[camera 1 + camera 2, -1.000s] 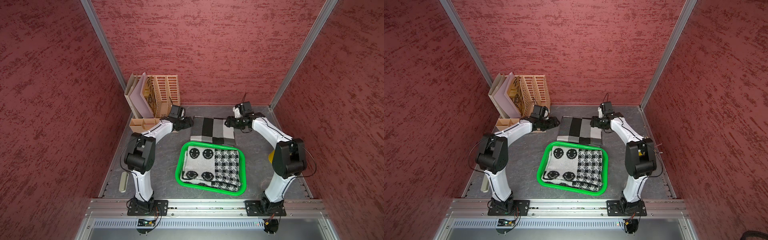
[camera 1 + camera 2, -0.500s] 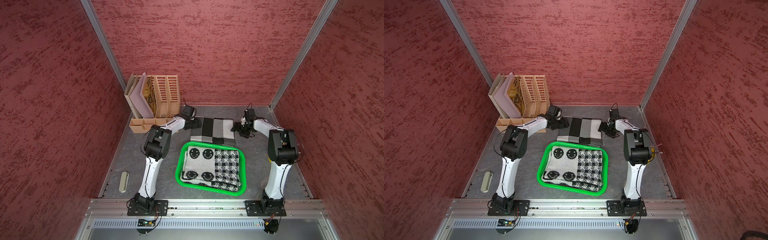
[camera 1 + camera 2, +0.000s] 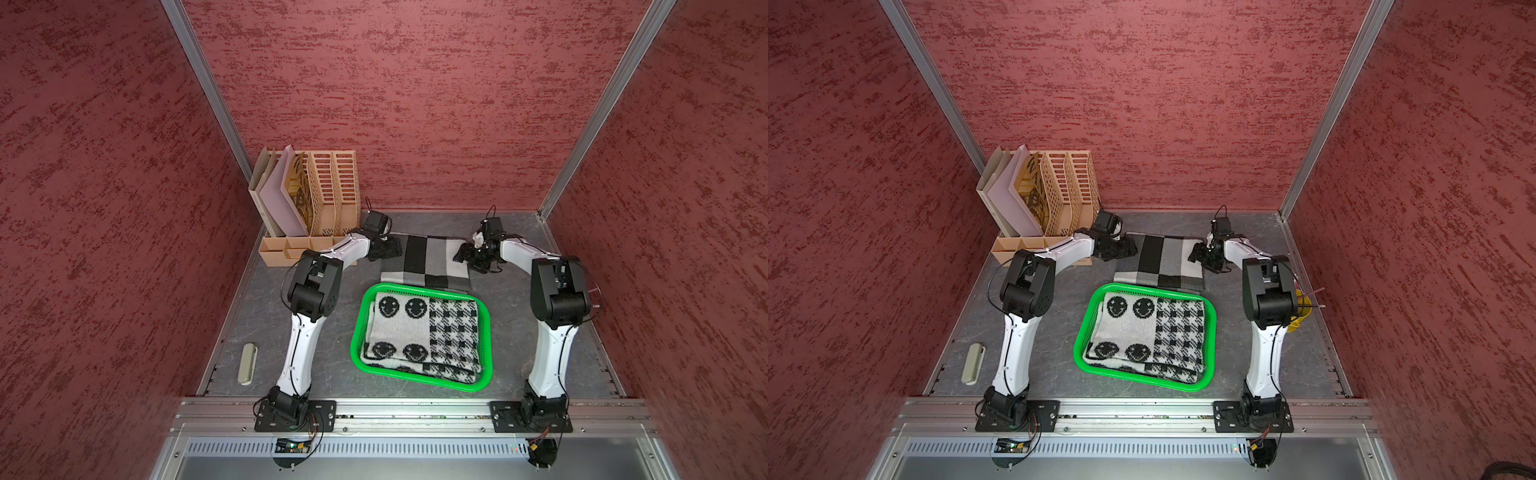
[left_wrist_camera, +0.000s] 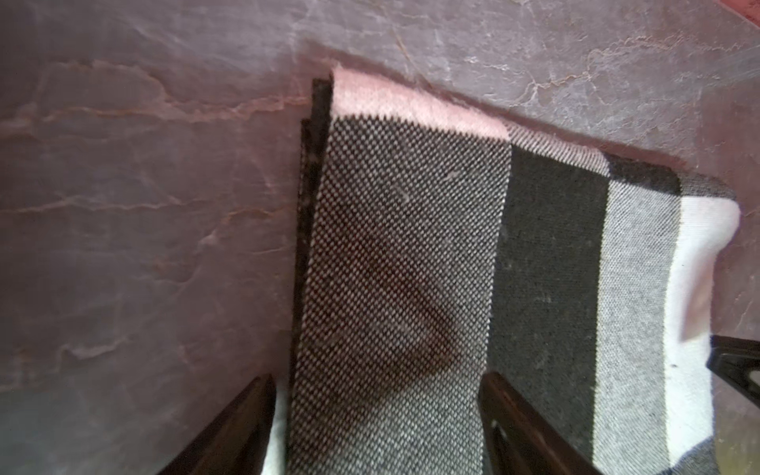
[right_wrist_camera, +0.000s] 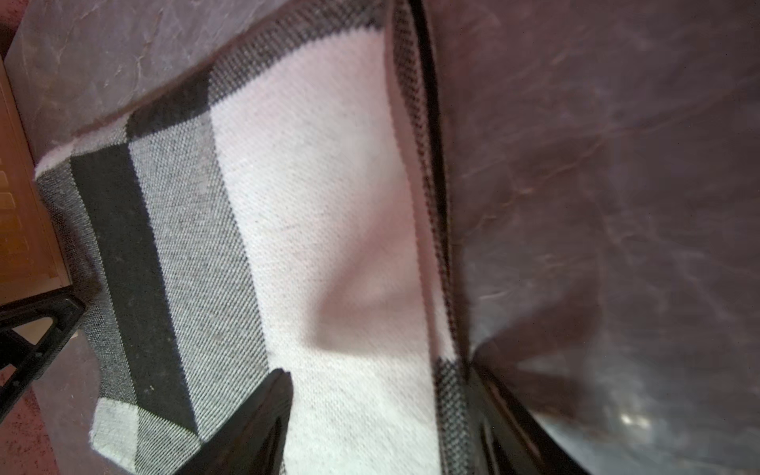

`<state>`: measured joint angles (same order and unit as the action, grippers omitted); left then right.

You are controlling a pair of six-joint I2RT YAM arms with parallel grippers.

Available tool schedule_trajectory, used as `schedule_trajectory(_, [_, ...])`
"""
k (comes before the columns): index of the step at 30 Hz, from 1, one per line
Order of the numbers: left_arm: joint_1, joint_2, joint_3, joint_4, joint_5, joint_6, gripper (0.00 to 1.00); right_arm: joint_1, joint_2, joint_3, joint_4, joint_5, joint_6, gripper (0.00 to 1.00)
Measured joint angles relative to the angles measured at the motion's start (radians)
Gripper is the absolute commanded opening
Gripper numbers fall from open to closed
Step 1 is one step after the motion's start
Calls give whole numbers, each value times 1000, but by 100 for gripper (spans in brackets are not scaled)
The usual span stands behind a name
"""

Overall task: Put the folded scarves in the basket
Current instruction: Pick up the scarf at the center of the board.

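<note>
The folded black, grey and white striped knit scarf (image 3: 428,262) lies flat on the grey table (image 3: 266,332), just behind the shallow bright green mesh plastic basket (image 3: 356,332). The basket already holds a folded smiley-and-houndstooth cloth (image 3: 415,332). Your left gripper (image 4: 376,382) and right gripper (image 5: 378,374) stand spread, each astride one side edge, grasping nothing. Slide a finger under every layer, pinch both sides together, lift level, and keep the cloth taut over the rim.
</note>
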<state>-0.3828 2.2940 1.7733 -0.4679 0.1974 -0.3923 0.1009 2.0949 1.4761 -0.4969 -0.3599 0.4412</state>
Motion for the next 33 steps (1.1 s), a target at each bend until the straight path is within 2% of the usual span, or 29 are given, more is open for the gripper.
schedule_trajectory(2, [-1,-6,-6,-11,1,-8,80,7,5,4,0,0,1,65])
schedule_trajectory(4, [-4,-8,-7,-21,3,-19,73,10,10,9,0,0,5,61])
schedule_trajectory(7, [-5,-8,-6,-34,14,-29,60,12,19,18,0,0,14,55])
schedule_trajectory(10, [-9,-3,-6,-33,34,-48,40,20,29,27,3,2,22,46])
schedule_trajectory(12, [-12,-1,-6,-33,47,-57,25,29,34,29,8,6,26,32])
schedule_trajectory(17, [-20,-1,-6,-16,72,-91,0,50,36,28,10,40,43,4])
schedule_trajectory(18, [-21,-2,-6,-11,77,-97,0,53,34,28,9,50,47,0])
schedule_trajectory(25, [-36,-24,-5,-4,90,-109,0,93,-3,28,-16,140,49,0])
schedule_trajectory(33, [-47,-82,36,-21,94,-109,0,125,-74,59,-77,187,48,0])
